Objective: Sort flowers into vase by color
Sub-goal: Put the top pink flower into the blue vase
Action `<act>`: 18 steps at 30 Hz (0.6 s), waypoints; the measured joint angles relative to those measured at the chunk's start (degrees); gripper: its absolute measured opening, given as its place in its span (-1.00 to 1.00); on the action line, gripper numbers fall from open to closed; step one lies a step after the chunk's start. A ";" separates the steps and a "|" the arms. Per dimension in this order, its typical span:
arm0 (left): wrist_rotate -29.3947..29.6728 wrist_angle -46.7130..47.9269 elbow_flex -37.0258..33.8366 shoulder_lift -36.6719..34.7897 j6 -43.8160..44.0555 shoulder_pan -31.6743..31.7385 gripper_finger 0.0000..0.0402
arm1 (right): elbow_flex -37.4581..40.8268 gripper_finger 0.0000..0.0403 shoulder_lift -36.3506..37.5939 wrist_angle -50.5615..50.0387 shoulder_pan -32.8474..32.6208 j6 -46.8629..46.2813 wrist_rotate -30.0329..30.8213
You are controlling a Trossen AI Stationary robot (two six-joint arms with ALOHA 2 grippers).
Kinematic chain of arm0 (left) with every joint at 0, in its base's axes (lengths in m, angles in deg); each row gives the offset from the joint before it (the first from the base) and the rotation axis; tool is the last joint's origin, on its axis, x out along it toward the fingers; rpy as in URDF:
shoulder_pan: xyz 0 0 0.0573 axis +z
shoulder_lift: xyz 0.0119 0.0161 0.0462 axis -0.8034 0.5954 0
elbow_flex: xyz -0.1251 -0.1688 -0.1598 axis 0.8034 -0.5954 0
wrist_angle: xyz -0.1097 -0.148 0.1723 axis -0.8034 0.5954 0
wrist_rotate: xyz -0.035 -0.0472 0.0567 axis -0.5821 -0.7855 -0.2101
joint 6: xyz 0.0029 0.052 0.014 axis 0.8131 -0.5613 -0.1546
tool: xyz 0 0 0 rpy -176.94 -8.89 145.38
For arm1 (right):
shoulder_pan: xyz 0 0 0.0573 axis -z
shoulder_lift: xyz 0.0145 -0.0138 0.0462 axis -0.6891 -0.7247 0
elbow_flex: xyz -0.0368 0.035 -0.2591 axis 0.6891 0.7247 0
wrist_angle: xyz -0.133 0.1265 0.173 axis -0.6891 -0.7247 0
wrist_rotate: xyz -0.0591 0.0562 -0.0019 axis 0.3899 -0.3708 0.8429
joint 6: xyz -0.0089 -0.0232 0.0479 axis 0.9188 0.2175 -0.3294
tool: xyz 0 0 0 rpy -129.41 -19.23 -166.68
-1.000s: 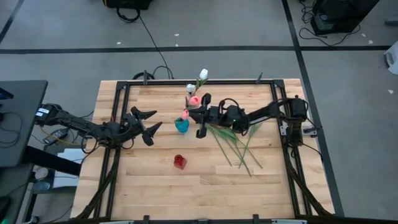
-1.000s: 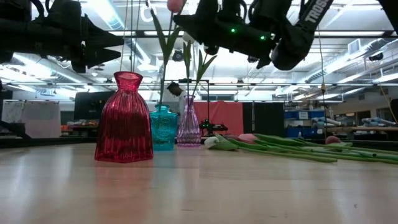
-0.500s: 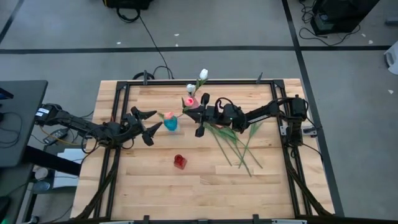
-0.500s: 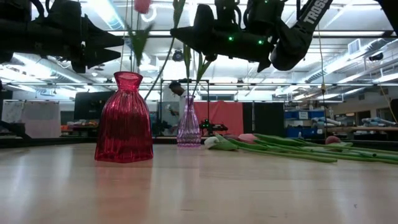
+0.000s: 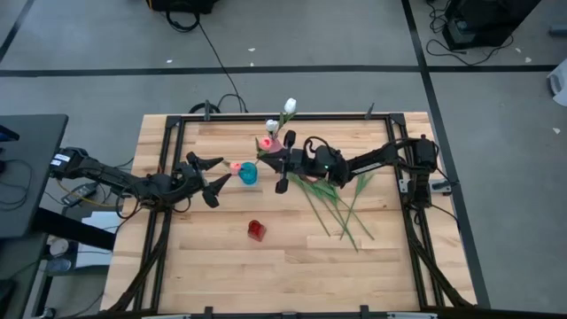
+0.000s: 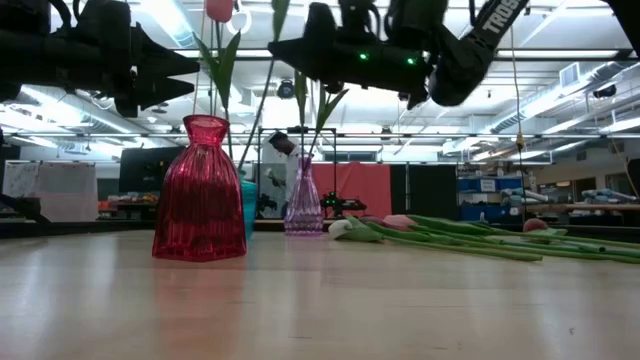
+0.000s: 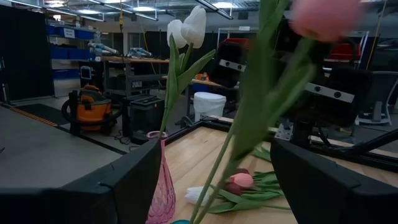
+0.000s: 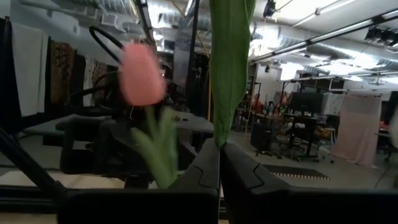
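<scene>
Fingers of the right gripper (image 5: 282, 162) are clamped together on the thin green stem of a pink artificial tulip (image 5: 236, 166); in the right wrist view the two dark fingers (image 8: 205, 177) meet with the stem's leaf standing up out of the seam. Stem runs from the fingertips out to the small teal glass vase (image 5: 249, 174), which sits just off the fingertips, between the two grippers. Another tulip's pink head (image 8: 141, 74) hangs on the far side of that vase from the right fingers, near the left gripper's tips. Cannot tell whether the stem end is actually inside the teal vase.

Left gripper (image 5: 212, 177) fingers are spread wide, holding nothing, just beside the pink head and the teal vase. In the left wrist view both fingers (image 7: 124, 186) flank the blurred tulip stem without touching it.

Behind the right fingers, toward the table's far edge: clear pinkish glass vase (image 7: 160, 186) with two white tulips (image 7: 188, 28) upright in it, plus the held tulip's pink head (image 5: 267, 143) close by.

Loose tulips (image 5: 337, 202) lie flat on the wooden table (image 5: 399, 266), under and behind the right wrist; pink, white and dark red heads (image 7: 239, 182) show there.

Ribbed red glass vase (image 5: 256, 230) stands alone, well apart from both sets of fingers, empty.
</scene>
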 joint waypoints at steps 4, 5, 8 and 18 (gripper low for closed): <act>0.00 0.02 0.01 0.01 0.00 0.00 0.53 | -5.52 -0.95 0.00 -12.56 0.16 0.38 -0.98; 0.00 0.02 0.02 0.00 0.00 0.00 0.53 | -6.99 -0.95 0.00 -15.75 0.22 0.50 -1.04; 0.00 0.02 0.01 0.01 -0.01 0.00 0.53 | -9.98 -0.95 0.00 -22.43 0.60 0.53 -1.08; 0.00 0.02 0.01 0.01 0.01 0.00 0.53 | -11.63 -0.79 0.04 -35.03 3.67 -5.41 -1.38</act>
